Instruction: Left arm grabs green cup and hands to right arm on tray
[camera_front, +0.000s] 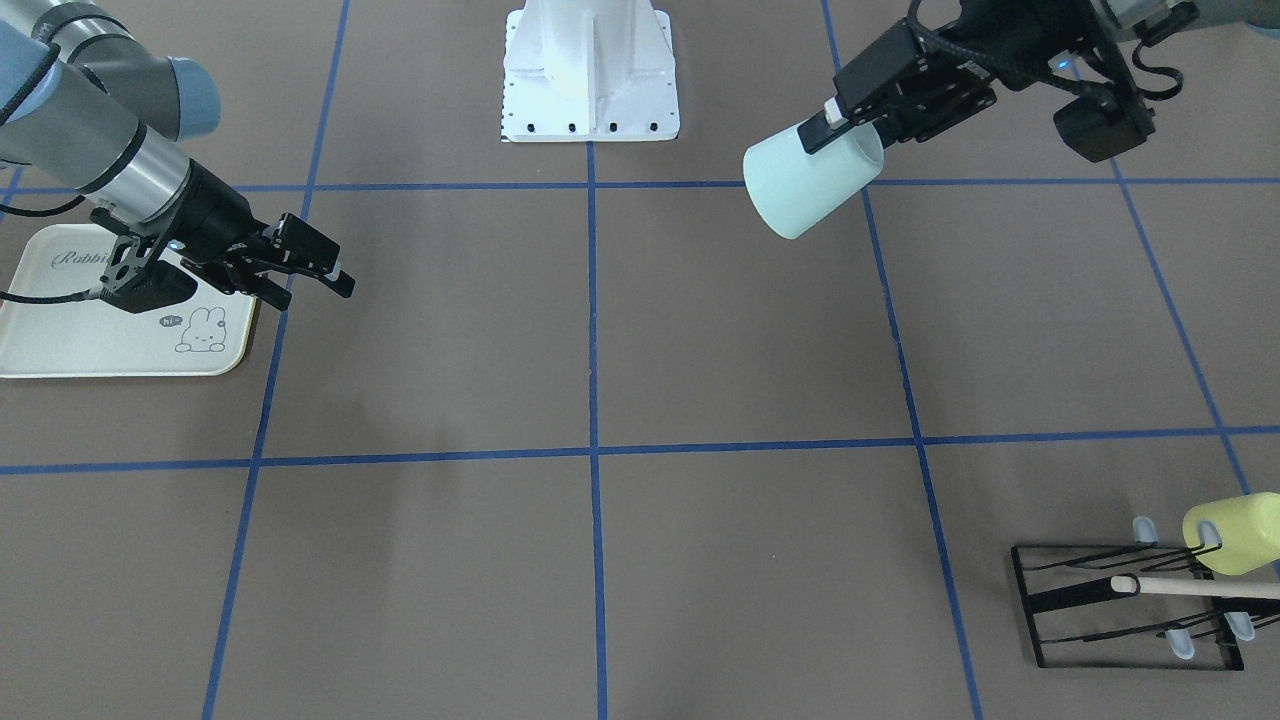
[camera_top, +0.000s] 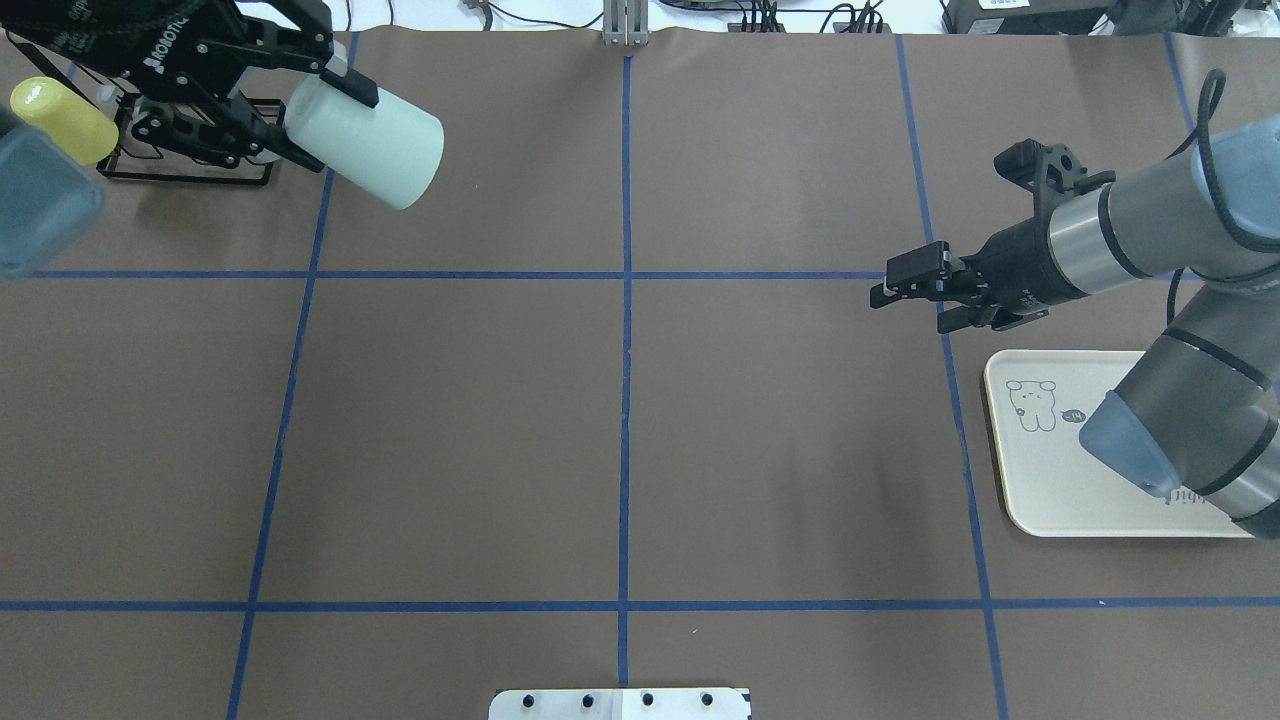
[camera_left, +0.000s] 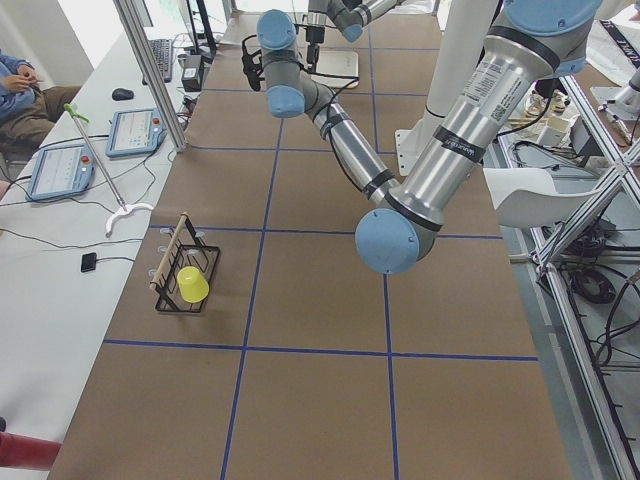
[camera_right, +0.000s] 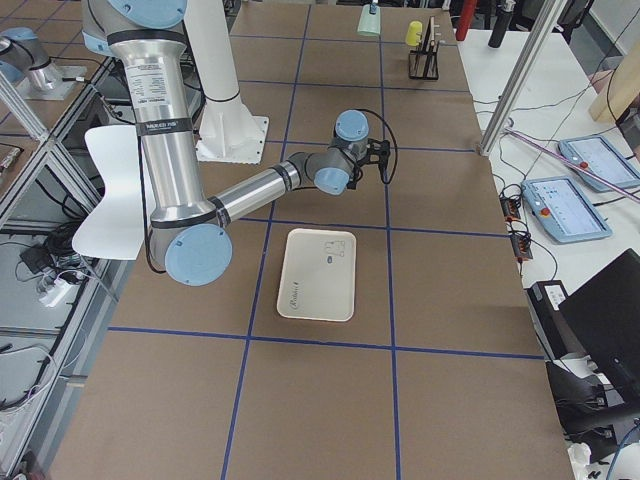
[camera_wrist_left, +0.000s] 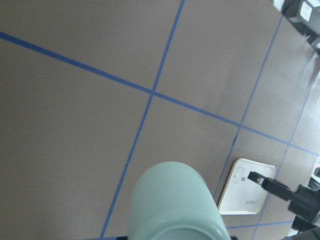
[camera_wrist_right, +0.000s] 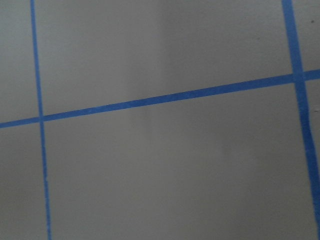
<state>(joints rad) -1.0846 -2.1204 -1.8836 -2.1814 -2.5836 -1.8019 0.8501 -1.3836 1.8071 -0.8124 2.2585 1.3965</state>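
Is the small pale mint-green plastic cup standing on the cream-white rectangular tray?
No, the left gripper holds the green cup tilted in the air, far from the tray.

Open mat (camera_top: 620, 430) btwn left gripper (camera_top: 320, 118) & right gripper (camera_top: 908, 305); rack (camera_top: 200, 180) ahead of left.

Left arm (camera_top: 120, 40) raised; left gripper (camera_front: 838, 135) clamped on green cup (camera_front: 800, 195) (held sideways, off the table). Right gripper (camera_top: 905, 300) angled down, jaws parted, empty.

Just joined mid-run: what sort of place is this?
Probably a robotics lab: a table gridded with blue tape, teach pendants on a side bench, and an aluminium frame post.
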